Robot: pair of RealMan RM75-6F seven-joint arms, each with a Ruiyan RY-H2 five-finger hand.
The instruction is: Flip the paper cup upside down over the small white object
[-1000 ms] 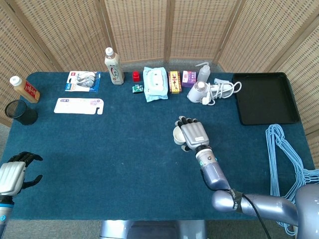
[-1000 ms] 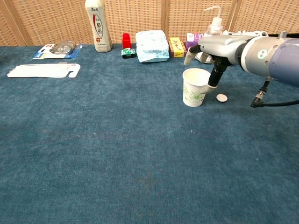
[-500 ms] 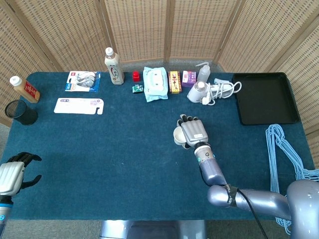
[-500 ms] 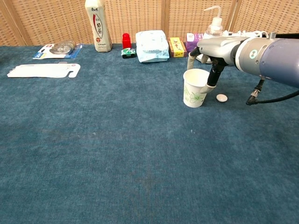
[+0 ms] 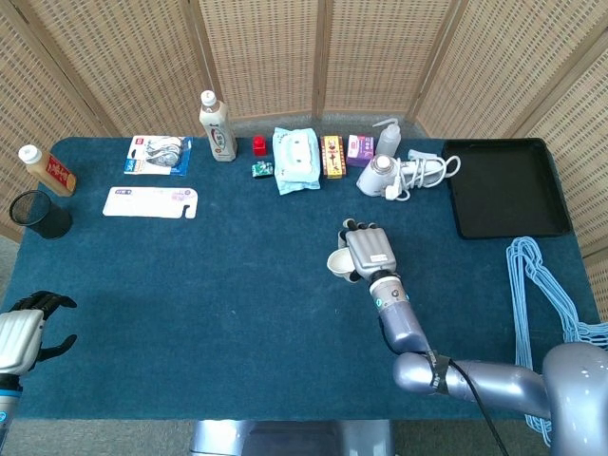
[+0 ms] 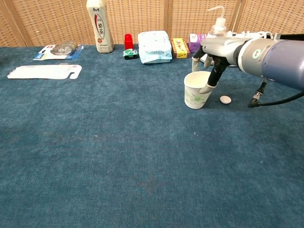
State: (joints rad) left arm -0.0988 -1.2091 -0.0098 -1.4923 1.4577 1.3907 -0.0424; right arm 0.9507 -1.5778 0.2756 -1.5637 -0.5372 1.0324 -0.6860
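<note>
A white paper cup [image 6: 196, 93] with a green print stands mouth-up on the blue cloth, leaning a little to the left; from the head camera the cup [image 5: 337, 263] peeks out at the left of my right hand [image 5: 369, 252]. My right hand [image 6: 214, 59] pinches the cup's right rim, the thumb outside against the near wall and the fingers [image 6: 195, 59] behind the far wall. The small white object [image 6: 225, 99], a flat disc, lies on the cloth just right of the cup; the head view hides it under the hand. My left hand [image 5: 21, 332] hovers at the near left table corner, holding nothing, fingers apart.
Along the far edge stand a tall bottle [image 6: 99, 26], a red cap [image 6: 128, 41], a wipes pack [image 6: 154, 46], small boxes [image 6: 179, 47] and a squeeze bottle [image 6: 216, 26]. A black tray [image 5: 502, 186] and blue hangers [image 5: 541, 304] lie at the right. A white card [image 6: 43, 71] lies at the left.
The right hand has drawn in slightly onto the cup, and the cup, upright before, now leans to the left. The left hand has barely moved in the head view.
</note>
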